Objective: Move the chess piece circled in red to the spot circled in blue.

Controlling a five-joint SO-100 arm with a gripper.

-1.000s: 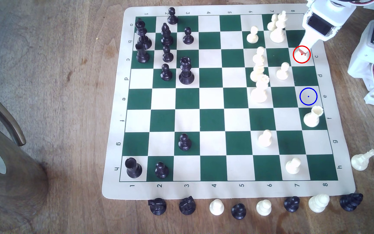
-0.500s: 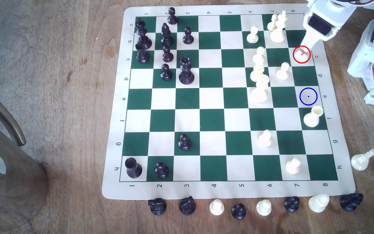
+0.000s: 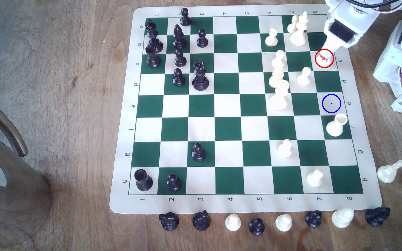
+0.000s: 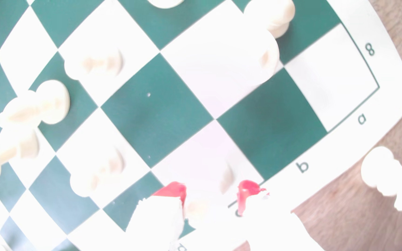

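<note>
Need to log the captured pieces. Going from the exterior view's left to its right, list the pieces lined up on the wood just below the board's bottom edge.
Fallen black piece → second fallen black piece → cream pawn → black pawn → cream pawn → black pawn → larger cream piece → tipped black piece.

The exterior view is evenly lit by soft daylight, sharp across the green-and-cream vinyl chess mat (image 3: pixel 243 106), with short faint shadows under the pieces and mild glare on the brown wooden desk (image 3: pixel 50 96). The wrist view is badly overexposed: cream squares and cream pieces blow out to white and blur, square lines bow outward at the edges, and the red-tipped white tool (image 4: pixel 209 195) is soft.
</note>
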